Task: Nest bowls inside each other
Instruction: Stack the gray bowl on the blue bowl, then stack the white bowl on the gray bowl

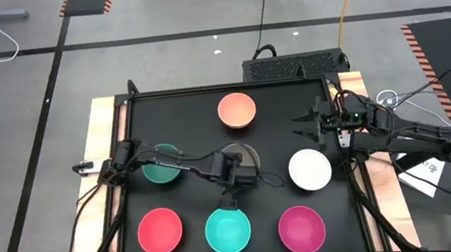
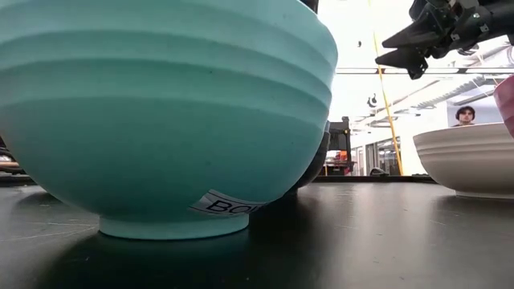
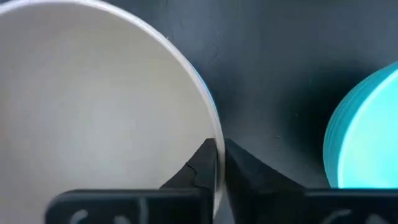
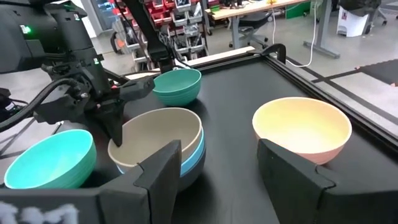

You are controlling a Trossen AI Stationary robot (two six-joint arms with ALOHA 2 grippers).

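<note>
An olive-grey bowl (image 4: 158,134) sits nested in a blue bowl (image 4: 194,157) at the table's middle (image 1: 242,158). My left gripper (image 3: 221,155) points down at its near rim and is shut on it. Around the stack stand a peach-orange bowl (image 1: 236,110), a dark green bowl (image 1: 163,166), a white bowl (image 1: 309,170), a red-pink bowl (image 1: 160,231), a turquoise bowl (image 1: 227,231) and a magenta bowl (image 1: 302,228), each on its foot on the table. My right gripper (image 1: 299,126) hovers open above the table's right side, with nothing between its fingers. My left gripper holds the olive-grey bowl by its rim (image 3: 217,140) on the side toward the turquoise bowl. One finger (image 3: 200,163) is inside the bowl and the other (image 3: 245,167) outside, coming from above and pointing down. The bowl rests upright in the blue bowl.
A raised black frame (image 1: 205,89) borders the black table top (image 1: 191,121). In the low view the turquoise bowl (image 2: 161,120) fills the near left and the white bowl (image 2: 474,160) stands at the right. A person (image 2: 464,116) shows far behind the table.
</note>
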